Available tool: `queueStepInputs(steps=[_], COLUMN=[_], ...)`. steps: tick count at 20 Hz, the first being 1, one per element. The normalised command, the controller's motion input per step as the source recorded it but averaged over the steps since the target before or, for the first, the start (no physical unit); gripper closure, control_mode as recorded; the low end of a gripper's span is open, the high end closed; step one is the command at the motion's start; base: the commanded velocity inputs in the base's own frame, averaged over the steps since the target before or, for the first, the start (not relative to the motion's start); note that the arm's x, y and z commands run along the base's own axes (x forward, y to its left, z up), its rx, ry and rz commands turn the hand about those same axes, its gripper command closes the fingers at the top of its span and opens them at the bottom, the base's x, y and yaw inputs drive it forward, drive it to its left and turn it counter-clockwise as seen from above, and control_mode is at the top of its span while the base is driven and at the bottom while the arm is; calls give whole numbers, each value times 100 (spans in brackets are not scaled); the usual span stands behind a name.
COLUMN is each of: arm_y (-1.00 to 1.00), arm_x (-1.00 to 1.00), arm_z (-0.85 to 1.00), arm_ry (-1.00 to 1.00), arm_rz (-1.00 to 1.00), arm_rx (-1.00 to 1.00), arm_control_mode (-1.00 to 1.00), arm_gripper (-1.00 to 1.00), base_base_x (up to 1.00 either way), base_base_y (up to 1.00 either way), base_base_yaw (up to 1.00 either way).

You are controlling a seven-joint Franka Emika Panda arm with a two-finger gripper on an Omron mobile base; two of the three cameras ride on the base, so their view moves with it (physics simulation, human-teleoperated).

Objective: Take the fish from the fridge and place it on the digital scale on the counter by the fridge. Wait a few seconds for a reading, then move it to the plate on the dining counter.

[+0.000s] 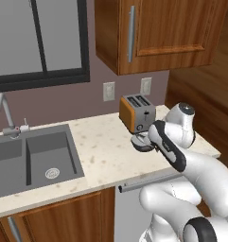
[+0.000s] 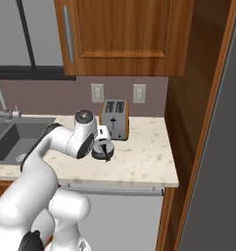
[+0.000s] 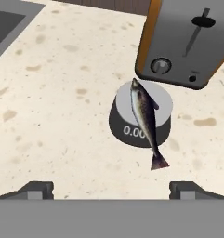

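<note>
Hand view, looking down on the speckled counter [image 3: 62,93]. The fish [image 3: 145,117] lies across the flat top of the digital scale [image 3: 127,128], head toward 11 o'clock and dark tail toward 5 o'clock, the tail overhanging the scale's edge above the counter. The scale's front face carries a lit readout. Directly beyond the scale, at 1 o'clock, stands the orange-sided toaster [image 3: 187,42], close to the scale's far rim. The gripper [image 3: 111,189] hovers above and apart from the fish, its two finger tips spread wide at the lower edge and holding nothing. In the left base view the arm's hand hangs over the scale [image 1: 142,142], which sits just in front of the toaster [image 1: 137,112], with the sink [image 1: 30,158] well apart at 9 o'clock. In the right base view the gripper [image 2: 104,147] sits over the counter near the toaster [image 2: 114,119], and the grey fridge [image 2: 222,162] edge fills the 3 o'clock side. Progress, as judged from this layout: the fetch from the fridge and the placing on the scale appear done; the wait for a reading seems the step in hand. Left to do: regrasp the fish and carry it to the plate on the dining counter.
</note>
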Motion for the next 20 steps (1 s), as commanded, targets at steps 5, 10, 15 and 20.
queueStepInputs(steps=[5,10,15,20], arm_y=[0,0,0,0], arm_x=[-14,0,0,0], arm_z=[58,25,12,4], arm_ry=[0,1,0,0], arm_rz=[-3,0,0,0], arm_rx=[5,1,0,0], arm_control_mode=[-100,-100,-100,-100], arm_gripper=[-100,-100,-100,-100], base_base_x=[0,0,0,0], base_base_y=[0,0,0,0], base_base_yaw=[0,0,0,0])
